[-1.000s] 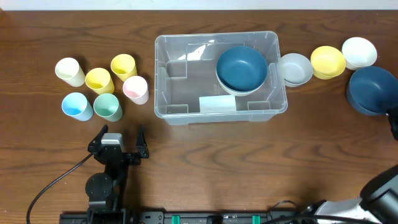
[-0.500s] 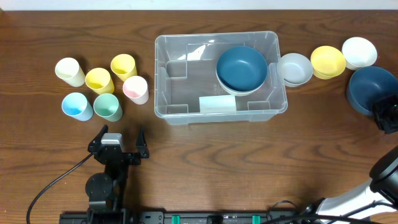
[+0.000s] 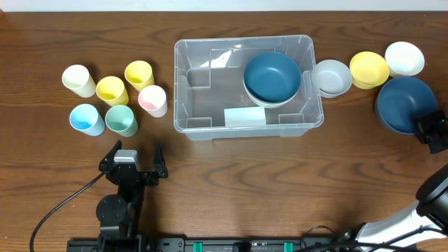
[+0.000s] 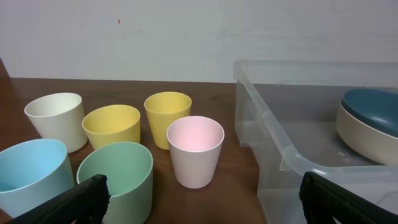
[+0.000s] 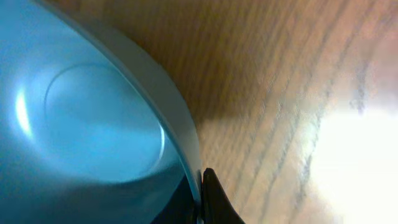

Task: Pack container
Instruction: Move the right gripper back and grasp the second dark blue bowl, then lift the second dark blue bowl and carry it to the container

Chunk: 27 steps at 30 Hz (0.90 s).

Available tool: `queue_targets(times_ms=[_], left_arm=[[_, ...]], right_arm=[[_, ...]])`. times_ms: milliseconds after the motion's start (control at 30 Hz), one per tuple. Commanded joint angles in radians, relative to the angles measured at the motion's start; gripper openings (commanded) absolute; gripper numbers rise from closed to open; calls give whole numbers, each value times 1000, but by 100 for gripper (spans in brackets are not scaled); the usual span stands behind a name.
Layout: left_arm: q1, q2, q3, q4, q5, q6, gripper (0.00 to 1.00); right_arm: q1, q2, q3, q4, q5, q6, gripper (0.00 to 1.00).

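Pinches near-right rim of dark blue round bowl point(image 3: 400, 103) with right gripper point(image 3: 428, 129), far right; holds left gripper point(image 3: 136, 148) spread near pastel plastic cups point(image 3: 112, 89); shows large clear plastic rectangular container point(image 3: 210, 105) mid-table.

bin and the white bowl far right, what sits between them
A pale grey bowl against the bin, then a yellow bowl beside the white bowl. The overhead view shows this row.
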Motion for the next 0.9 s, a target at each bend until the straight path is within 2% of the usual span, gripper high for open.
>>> queue_targets(times_ms=[0, 167, 300, 467, 633, 867], left_arm=[[5, -4, -16, -36, 14, 17, 98], [5, -4, -16, -36, 14, 17, 98], [5, -4, -16, -36, 14, 17, 98], [5, -4, -16, -36, 14, 17, 98], [5, -4, -16, -36, 14, 17, 98], [5, -4, -16, -36, 14, 17, 98]], right_arm=[[6, -52, 64, -32, -23, 1, 1], [6, -183, 116, -87, -106, 0, 1], [17, -311, 146, -90, -294, -11, 1], [134, -469, 164, -86, -410, -10, 1], [402, -560, 164, -64, -293, -8, 1], [770, -495, 163, -17, -2, 20, 1]])
